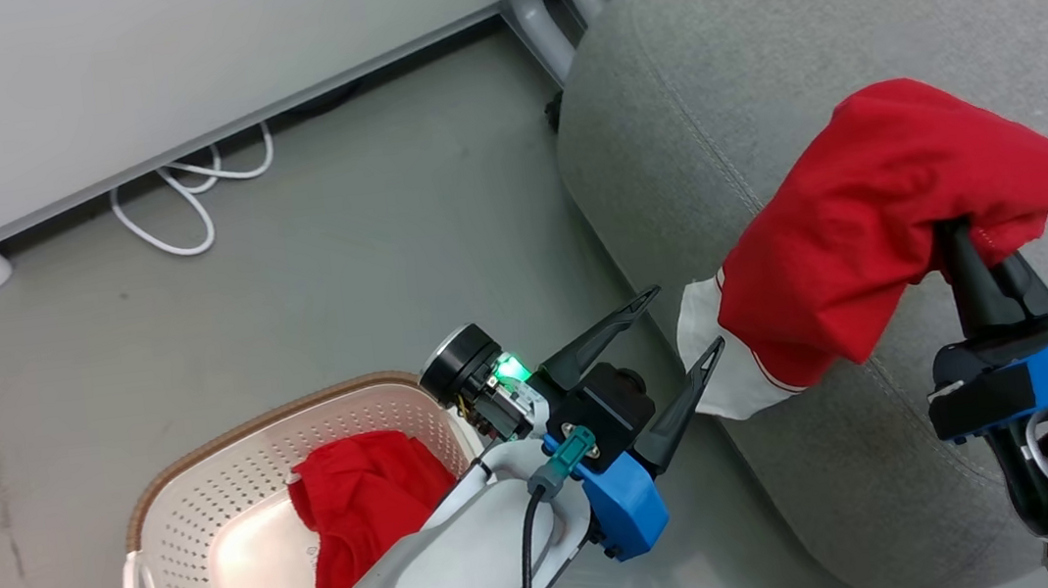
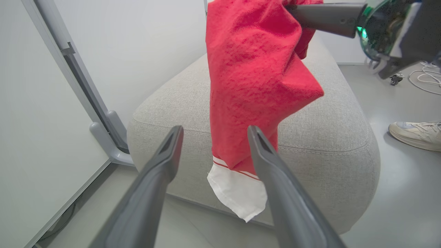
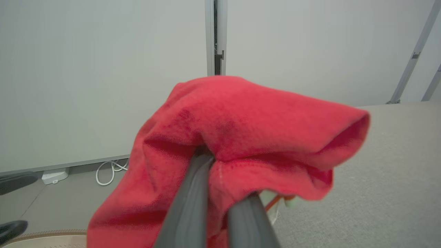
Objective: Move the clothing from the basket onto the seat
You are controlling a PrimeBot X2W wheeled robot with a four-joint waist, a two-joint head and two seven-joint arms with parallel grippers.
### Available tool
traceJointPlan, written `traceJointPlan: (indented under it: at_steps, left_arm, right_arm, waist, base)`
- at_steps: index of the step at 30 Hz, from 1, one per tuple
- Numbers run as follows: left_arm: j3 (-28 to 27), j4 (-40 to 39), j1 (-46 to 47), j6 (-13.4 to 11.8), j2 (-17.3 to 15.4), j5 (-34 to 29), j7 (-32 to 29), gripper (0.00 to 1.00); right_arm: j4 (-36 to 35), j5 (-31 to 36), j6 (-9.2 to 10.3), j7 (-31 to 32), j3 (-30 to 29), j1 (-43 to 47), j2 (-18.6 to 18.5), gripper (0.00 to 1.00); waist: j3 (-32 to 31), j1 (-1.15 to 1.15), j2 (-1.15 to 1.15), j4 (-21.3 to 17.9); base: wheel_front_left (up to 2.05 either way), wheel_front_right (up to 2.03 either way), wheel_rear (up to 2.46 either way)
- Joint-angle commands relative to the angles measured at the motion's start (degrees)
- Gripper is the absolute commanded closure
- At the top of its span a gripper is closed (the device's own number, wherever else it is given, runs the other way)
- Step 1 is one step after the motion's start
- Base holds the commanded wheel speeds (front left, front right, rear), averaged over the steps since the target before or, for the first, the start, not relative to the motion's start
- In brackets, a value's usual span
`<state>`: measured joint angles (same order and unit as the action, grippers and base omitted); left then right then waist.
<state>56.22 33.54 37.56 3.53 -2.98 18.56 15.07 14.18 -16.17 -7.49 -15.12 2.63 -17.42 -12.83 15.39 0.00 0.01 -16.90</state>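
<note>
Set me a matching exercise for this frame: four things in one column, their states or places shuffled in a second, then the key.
Column one
1. left gripper
2. right gripper
3. basket
4. white cable

Column two
A. lies on the floor by the wall
B. jaws shut on a white-edged garment hanging by the seat
C. jaws open, empty
D. holds a second red garment

Pairs: 1-C, 2-B, 3-D, 4-A
</note>
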Motion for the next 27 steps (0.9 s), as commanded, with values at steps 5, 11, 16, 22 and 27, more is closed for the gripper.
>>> traceJointPlan:
  at_steps: [5,11,16,22,27]
  left_arm:
    - [1.1,0.4,1.7,0.4,0.0,-0.5,0.2,0.00]
    - [1.9,0.6,2.6,0.5,0.0,-0.2,0.2,0.00]
    - [2.2,0.4,3.0,0.4,0.1,0.0,0.2,0.00]
    - [1.5,0.1,3.9,-0.4,0.1,0.4,0.2,0.00]
    - [1.0,0.0,5.0,-0.9,0.1,-0.4,0.2,0.00]
  right_arm:
    - [-0.9,0.4,-0.01,-0.1,-2.7,1.3,0.8,1.00]
    - [-1.5,0.7,-0.01,-0.1,-4.0,2.3,1.7,1.00]
    - [-1.6,1.0,-0.01,-0.1,-4.4,2.0,2.1,1.00]
    - [-2.7,1.1,-0.01,-0.1,-5.3,-1.0,1.2,1.00]
    - [-4.5,1.3,-0.01,-0.1,-7.3,-6.0,-0.6,1.00]
  waist:
    - [2.3,0.00,-0.01,-2.7]
    - [3.5,0.00,-0.01,-3.8]
    - [3.9,0.00,-0.01,-3.9]
    - [4.6,0.00,-0.01,-3.4]
    - [6.7,0.00,-0.01,-2.9]
  base:
    - [0.00,0.00,0.00]
    - [0.00,0.00,0.00]
    - [0.00,0.00,0.00]
    - [0.00,0.00,0.00]
    - [0.00,0.00,0.00]
